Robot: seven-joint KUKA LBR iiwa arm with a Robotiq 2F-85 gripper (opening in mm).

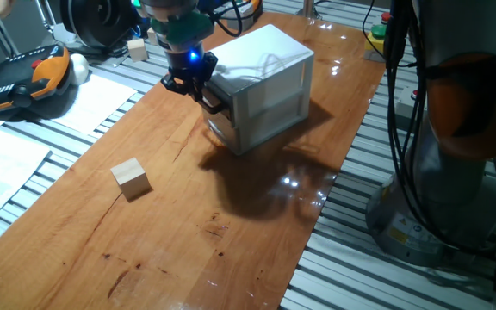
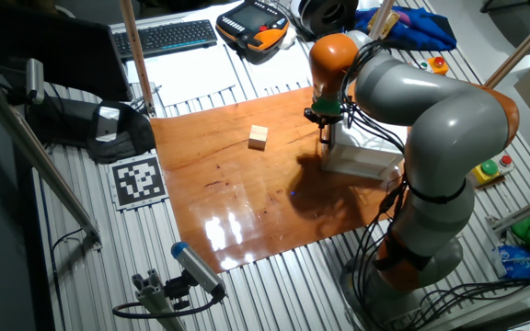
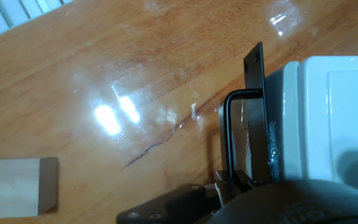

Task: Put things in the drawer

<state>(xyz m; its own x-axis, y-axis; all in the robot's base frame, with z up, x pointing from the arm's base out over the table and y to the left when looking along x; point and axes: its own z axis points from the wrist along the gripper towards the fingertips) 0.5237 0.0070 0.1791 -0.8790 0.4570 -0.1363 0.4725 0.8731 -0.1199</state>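
The gripper [image 1: 203, 93] sits at the front of the white cabinet [image 1: 265, 86], right against the black handle [image 3: 241, 134] of the upper drawer [image 3: 272, 124]; its fingers are closed on the handle; the wooden cube [image 1: 132, 179] lies well apart on the wooden table [image 1: 231, 232], untouched.

Glossy wooden tabletop [image 1: 257, 232], slatted metal bench [image 2: 90, 267]

bright overhead light, glare on table [image 1: 257, 250]
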